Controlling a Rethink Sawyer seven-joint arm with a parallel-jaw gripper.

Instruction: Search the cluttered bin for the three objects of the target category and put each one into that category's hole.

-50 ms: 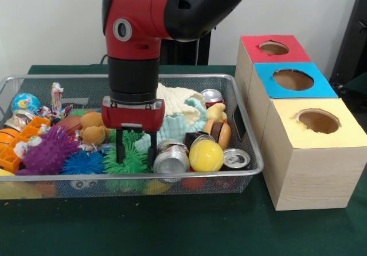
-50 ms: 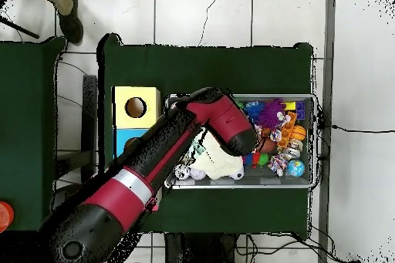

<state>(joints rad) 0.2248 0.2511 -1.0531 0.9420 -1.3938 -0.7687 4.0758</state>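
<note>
My gripper (image 1: 136, 154) reaches down into the wire mesh bin (image 1: 246, 131), its two black fingers (image 1: 120, 151) apart on either side of a green spiky ball (image 1: 135, 159). It is open and does not visibly clamp the ball. Just right of it lie a silver can (image 1: 171, 159), a yellow ball (image 1: 206, 155) and a second can (image 1: 235, 159). A third can (image 1: 212, 97) stands at the back. To the right are three wooden boxes with holes: red (image 1: 274, 48), blue (image 1: 293, 79) and yellow (image 1: 318, 121). In the overhead view the red arm (image 2: 224, 125) hides the gripper.
The bin also holds a purple spiky ball (image 1: 49, 150), a blue spiky ball (image 1: 83, 163), a plush bear (image 1: 93, 127), a burger toy (image 1: 220, 133), a globe ball (image 1: 26, 103) and a pale plush heap (image 1: 180, 111). A person's shoe (image 2: 70, 10) shows at the overhead view's top left.
</note>
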